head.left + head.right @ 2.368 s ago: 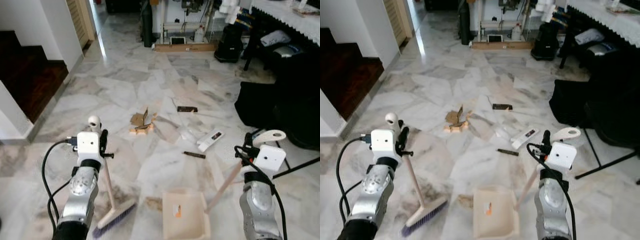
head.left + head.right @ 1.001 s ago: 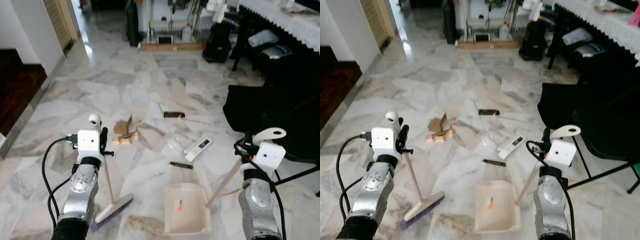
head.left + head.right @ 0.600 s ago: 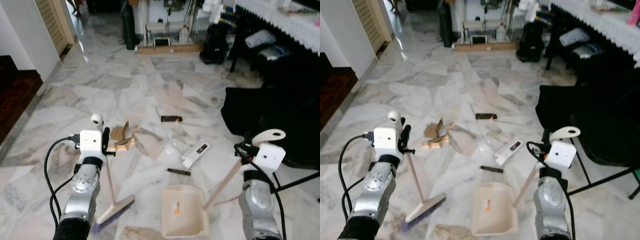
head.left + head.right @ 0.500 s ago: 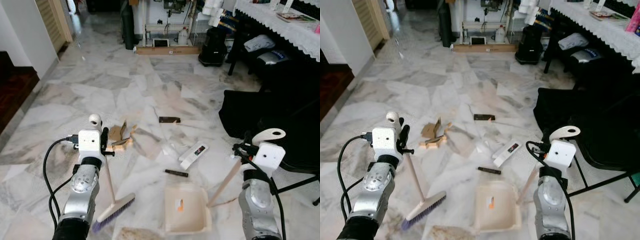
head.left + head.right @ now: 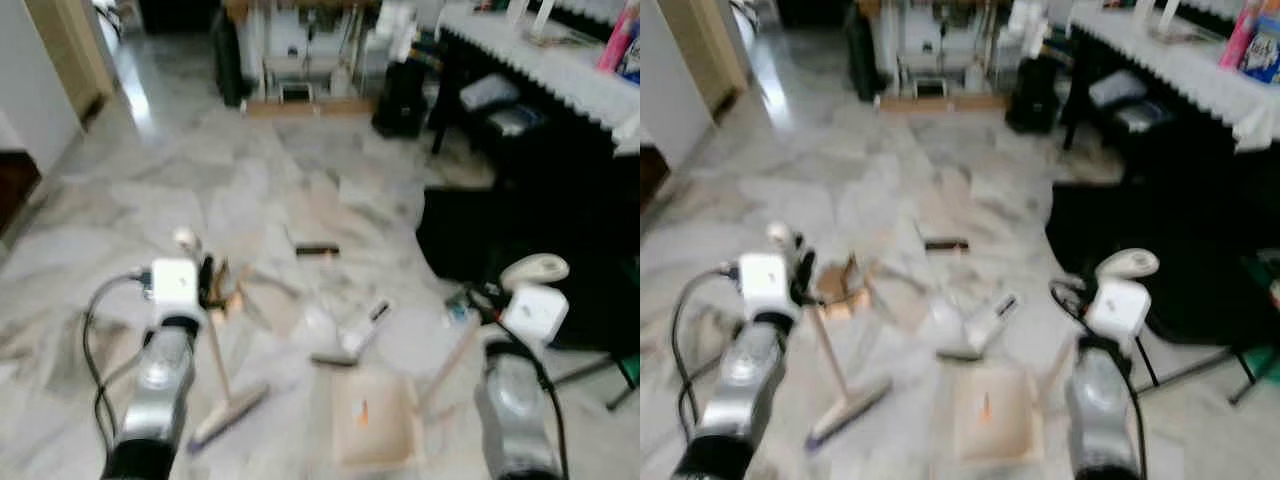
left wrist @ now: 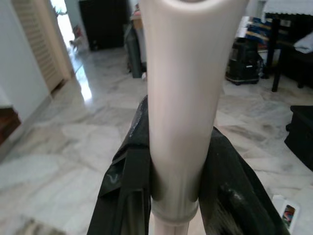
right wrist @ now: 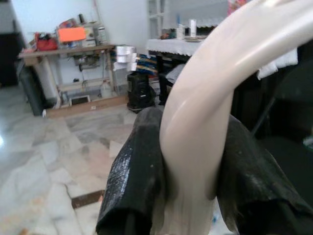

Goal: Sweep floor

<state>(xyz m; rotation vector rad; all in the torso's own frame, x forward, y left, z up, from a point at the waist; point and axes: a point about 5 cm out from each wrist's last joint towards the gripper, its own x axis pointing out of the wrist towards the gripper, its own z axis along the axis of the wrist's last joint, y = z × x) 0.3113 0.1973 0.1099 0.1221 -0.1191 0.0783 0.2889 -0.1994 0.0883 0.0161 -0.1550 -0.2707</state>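
A: What does the left hand (image 6: pixel 173 166) have?

B: The broom (image 5: pixel 222 385). In the left wrist view its 2 black fingers (image 6: pixel 128 176) press on either side of the pale handle. In the head views, which are blurred, the stick slants down to the brush head, which rests on the marble floor (image 5: pixel 150 190) just in front of the left arm.

A: And the right hand (image 7: pixel 188 161)?

B: It is clamped on the dustpan (image 5: pixel 372 428), gripping the curved cream end of its handle between both fingers (image 7: pixel 134 181). The handle runs down and toward the robot's left to the pan, which sits flat on the floor between the 2 arms, nearer the right one.

A: Where is the litter?

B: Ahead of the pan. A white packet (image 5: pixel 365 325) lies just beyond it, with a thin dark strip (image 5: pixel 330 359) near the pan's far edge. Brown cardboard scraps (image 5: pixel 845 282) sit close to the left arm, and a dark flat piece (image 5: pixel 316 249) lies farther out on the floor.

A: Anything to the right?

B: A dark bag or cover (image 5: pixel 480 230) on the floor, and behind it a tabletop (image 5: pixel 1170 55) with a white lace cloth. The blur hides finer detail.
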